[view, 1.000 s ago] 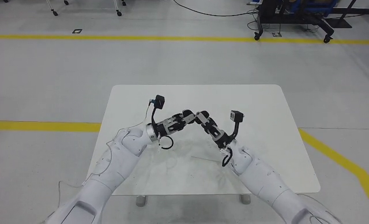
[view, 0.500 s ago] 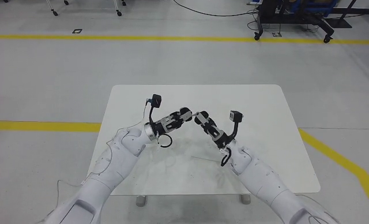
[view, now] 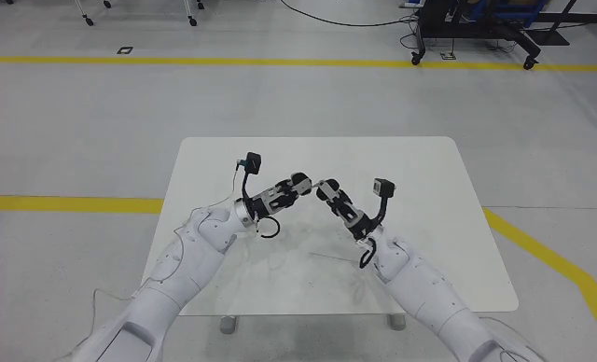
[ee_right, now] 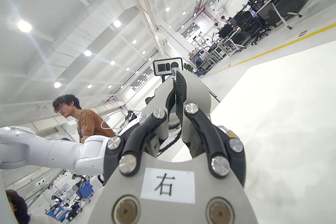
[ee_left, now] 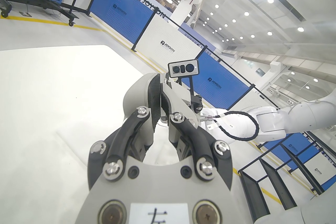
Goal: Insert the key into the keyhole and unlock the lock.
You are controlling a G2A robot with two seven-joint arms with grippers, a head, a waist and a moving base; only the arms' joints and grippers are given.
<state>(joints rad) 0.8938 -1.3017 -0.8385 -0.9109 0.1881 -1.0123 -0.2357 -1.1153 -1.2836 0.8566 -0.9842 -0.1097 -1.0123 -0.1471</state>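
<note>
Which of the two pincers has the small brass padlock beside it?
The right pincer: the small brass padlock peeks out beside its black linkage; the left pincer lies beyond its fingertips.

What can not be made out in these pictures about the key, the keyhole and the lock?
- Key: left wrist and right wrist views; the shut fingers of the left gripper and right gripper hide anything between them.
- Lock: right wrist view; the right gripper's body covers most of it, keyhole included.
- Whether the two grippers touch: top view; too small.
</note>
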